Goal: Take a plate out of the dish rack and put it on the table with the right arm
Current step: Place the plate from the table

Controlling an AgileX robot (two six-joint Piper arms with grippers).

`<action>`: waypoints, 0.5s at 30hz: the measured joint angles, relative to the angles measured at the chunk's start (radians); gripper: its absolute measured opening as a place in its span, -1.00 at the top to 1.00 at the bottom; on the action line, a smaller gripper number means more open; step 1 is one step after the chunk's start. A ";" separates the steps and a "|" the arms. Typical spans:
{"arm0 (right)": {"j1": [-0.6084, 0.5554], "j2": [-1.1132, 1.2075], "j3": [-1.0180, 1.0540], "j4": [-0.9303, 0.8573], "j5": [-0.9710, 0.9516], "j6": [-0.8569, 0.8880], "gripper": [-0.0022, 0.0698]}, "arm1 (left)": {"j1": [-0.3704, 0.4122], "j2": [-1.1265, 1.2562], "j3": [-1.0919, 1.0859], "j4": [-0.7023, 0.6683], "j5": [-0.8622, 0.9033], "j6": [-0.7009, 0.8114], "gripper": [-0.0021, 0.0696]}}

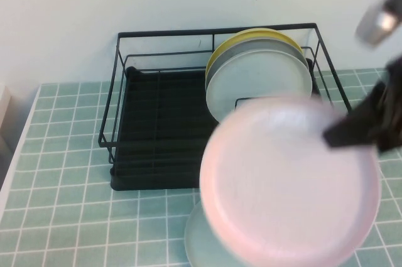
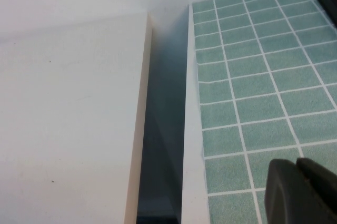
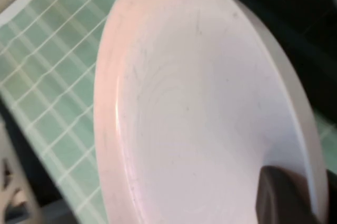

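Pink plate [image 1: 290, 182] fills the near foreground of the high view, blurred, tilted face-up toward camera, held off the tabletop [image 1: 63, 173] at abt 5 o'clock of the dish rack [image 1: 157, 129]. Its lower edge is cut off by the frame bottom. Right pincer [image 1: 342, 134] clamps the plate's rim at abt 2 o'clock on the disc; right arm [image 1: 383, 91] runs up to the frame's right edge, silver-grey part smeared, mostly out of shot. In the right wrist view one dark finger [image 3: 287, 197] sits on the plate [image 3: 200, 108] rim, the other side hidden behind the plate.

Under the pink plate, a mint-green plate [image 1: 198, 242] peeks out at 7 o'clock, mostly covered, can't say if it lies flat on the tiles. Inside the rack, right half, more plates stand on edge: pale one [image 1: 251, 81] in front, yellow one [image 1: 248, 38] behind, lower parts hidden by the pink disc. Rack's left half shows only black base tray.

Left pincer [image 2: 303, 192] pokes in at the corner of the left wrist view, over the tabletop's [image 2: 253, 76] edge beside a white surface [image 2: 68, 118]; fingers look pressed together, holding nothing. Not visible in the high view.
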 joint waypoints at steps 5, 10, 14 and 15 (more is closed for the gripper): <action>0.000 0.019 0.268 0.125 -0.142 -0.089 0.69 | 0.000 0.000 0.000 0.000 0.000 0.000 0.95; 0.000 0.093 0.337 0.238 -0.226 -0.234 0.69 | 0.000 0.000 0.000 0.000 0.000 0.000 0.95; 0.000 0.164 0.337 0.380 -0.263 -0.404 0.69 | 0.000 0.000 0.000 0.000 0.000 0.000 0.95; 0.000 0.182 0.337 0.408 -0.267 -0.442 0.69 | 0.000 0.000 0.000 0.000 0.000 0.000 0.95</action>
